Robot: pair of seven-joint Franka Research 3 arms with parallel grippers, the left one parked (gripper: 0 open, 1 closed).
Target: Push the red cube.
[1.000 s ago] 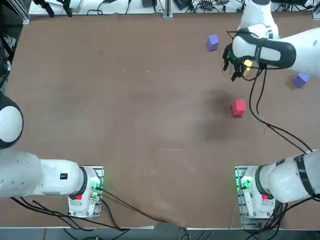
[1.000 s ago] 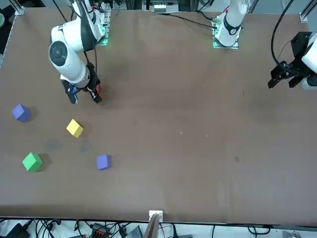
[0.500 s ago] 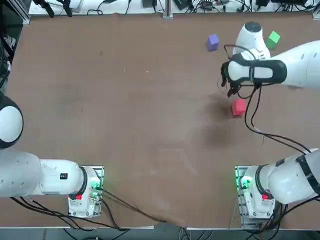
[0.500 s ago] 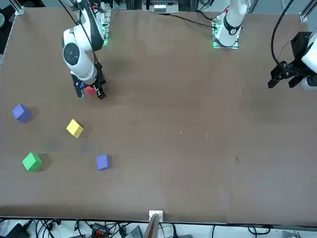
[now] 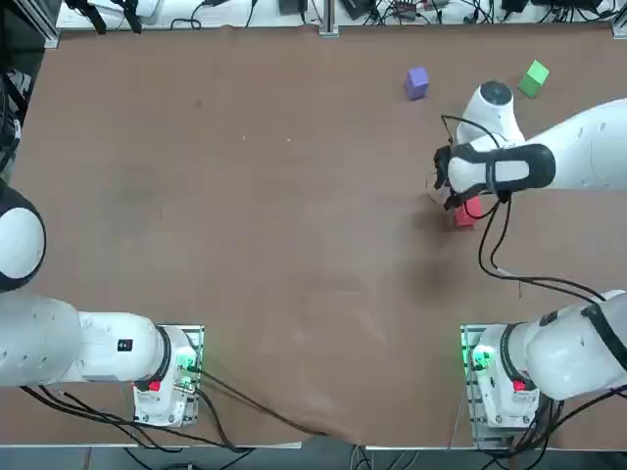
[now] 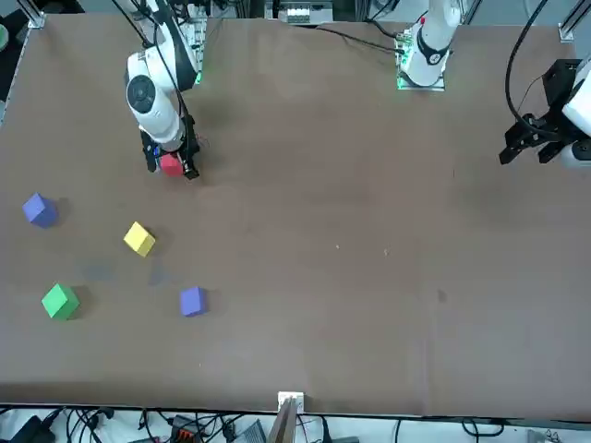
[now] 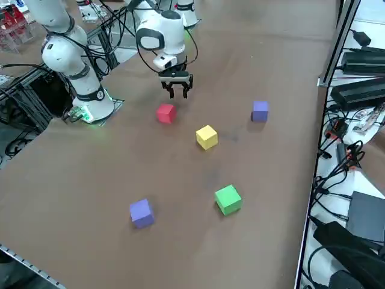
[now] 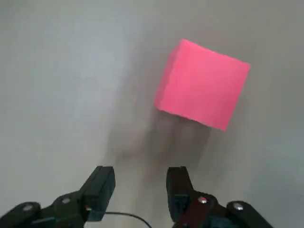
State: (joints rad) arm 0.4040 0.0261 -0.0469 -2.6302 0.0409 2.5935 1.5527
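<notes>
The red cube (image 5: 467, 213) (image 6: 171, 166) (image 7: 166, 113) rests on the brown table in its right half. My right gripper (image 5: 448, 194) (image 7: 176, 93) hangs low just beside it, on the side toward the table's middle. In the wrist view the red cube (image 8: 202, 91) lies a short way ahead of the fingertips (image 8: 102, 180), slightly off to one side, apart from them. The gripper (image 8: 140, 185) is open with a narrow gap and nothing between its fingers.
A yellow cube (image 7: 206, 136) (image 6: 139, 239) lies a little beyond the red one. A purple-blue cube (image 5: 417, 82) and a green cube (image 5: 535, 78) sit near the far edge. Another purple-blue cube (image 7: 141, 212) lies toward the right edge.
My right gripper came back from over the yellow cube toward the red cube and dropped lower beside it. Its fingers have narrowed. The red cube has not moved.
</notes>
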